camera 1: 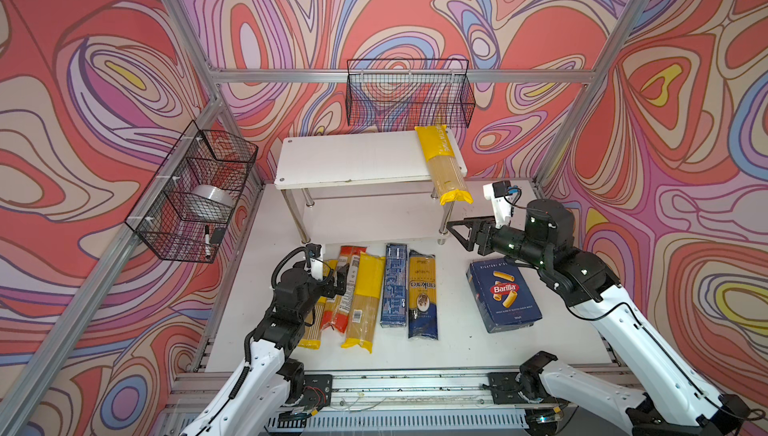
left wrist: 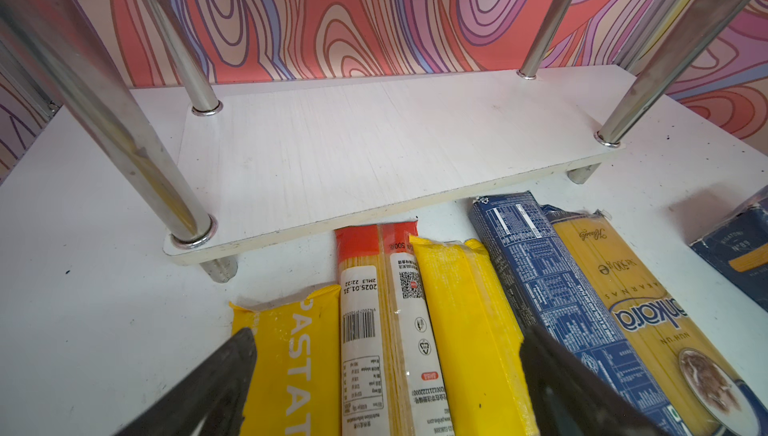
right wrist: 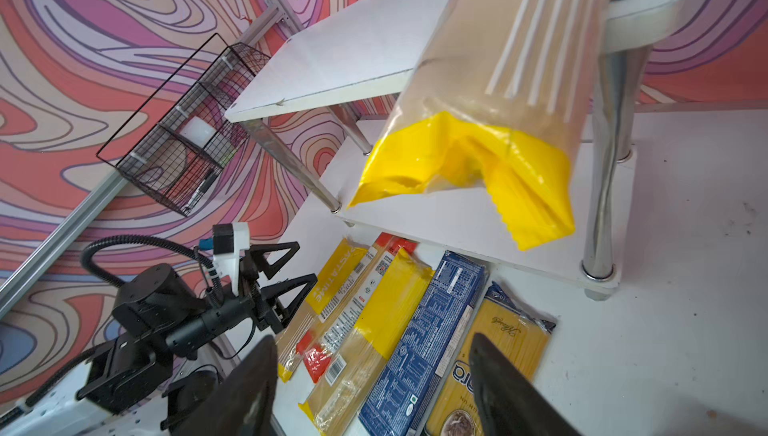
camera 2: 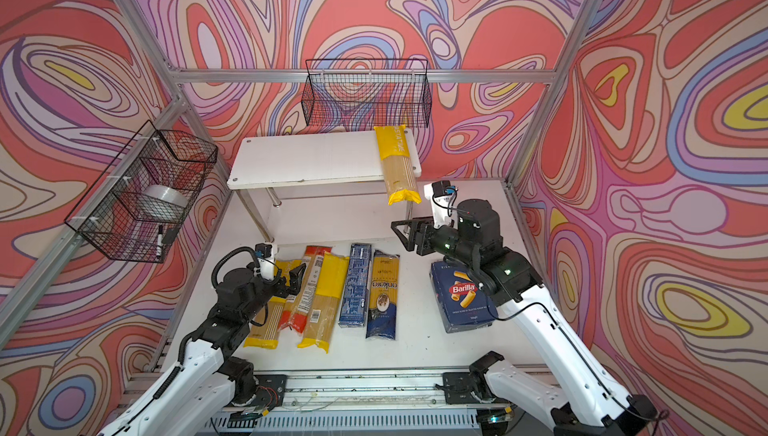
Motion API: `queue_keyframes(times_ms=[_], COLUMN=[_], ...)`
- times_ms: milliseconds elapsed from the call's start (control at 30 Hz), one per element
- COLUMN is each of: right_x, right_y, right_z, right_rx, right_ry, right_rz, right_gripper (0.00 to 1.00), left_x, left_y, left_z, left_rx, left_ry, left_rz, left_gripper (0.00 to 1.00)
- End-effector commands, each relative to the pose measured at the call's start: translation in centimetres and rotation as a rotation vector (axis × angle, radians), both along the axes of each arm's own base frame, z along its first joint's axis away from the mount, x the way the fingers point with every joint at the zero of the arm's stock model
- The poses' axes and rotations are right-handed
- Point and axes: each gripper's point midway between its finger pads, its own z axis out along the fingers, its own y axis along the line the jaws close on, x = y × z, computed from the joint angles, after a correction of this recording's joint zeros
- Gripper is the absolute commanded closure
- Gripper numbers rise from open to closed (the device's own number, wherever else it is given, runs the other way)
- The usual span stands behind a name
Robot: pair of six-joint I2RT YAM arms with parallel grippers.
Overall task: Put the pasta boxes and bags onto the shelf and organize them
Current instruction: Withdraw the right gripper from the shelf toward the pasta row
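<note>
Spaghetti in one yellow packet (camera 1: 442, 164) lies across the right end of the top tier of the shelf (camera 1: 353, 160), its near end overhanging the front edge. The right gripper (camera 1: 457, 234) hangs just below that end, jaws wide apart and holding nothing. The left gripper (right wrist: 305, 261), also spread and empty, hovers over the left of a row on the worktop (camera 1: 457, 351) before the shelf: leftmost packet (left wrist: 291, 351), yellow; red packet (left wrist: 374, 288); third packet (left wrist: 461, 309), yellow; narrow box (left wrist: 536, 272); ankara packet (left wrist: 623, 288). The Barilla box (camera 1: 505, 292) lies apart, rightward.
</note>
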Motion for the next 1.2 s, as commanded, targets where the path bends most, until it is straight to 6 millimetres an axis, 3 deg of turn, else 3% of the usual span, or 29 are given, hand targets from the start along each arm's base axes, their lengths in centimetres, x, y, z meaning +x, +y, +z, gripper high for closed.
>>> queue_keyframes(times_ms=[0, 200, 333, 867, 1167], right_x=[-1.9, -4.7, -5.1, -3.7, -5.2], right_y=[0.8, 1.6, 1.2, 2.0, 1.7], right_z=[0.4, -0.2, -0.2, -9.2, -16.2], right_rx=[0.01, 0.036, 0.052, -0.132, -0.242], right_ry=[0.014, 0.063, 0.062, 0.307, 0.418], right_rz=[0.106, 0.228, 0.212, 0.133, 0.005], right_gripper=[0.24, 0.22, 0.19, 0.17, 0.16], left_x=[-0.2, -0.3, -0.4, -0.6, -0.7], left_y=[-0.1, -0.2, -0.1, 0.1, 0.1], left_z=[-0.1, -0.1, -0.1, 0.2, 0.2], left_rx=[0.005, 0.003, 0.003, -0.003, -0.004], left_ry=[-0.011, -0.012, -0.017, -0.033, -0.038], left_rz=[-0.01, -0.018, -0.015, -0.002, -0.008], left_gripper=[0.0, 0.0, 0.0, 0.0, 0.0])
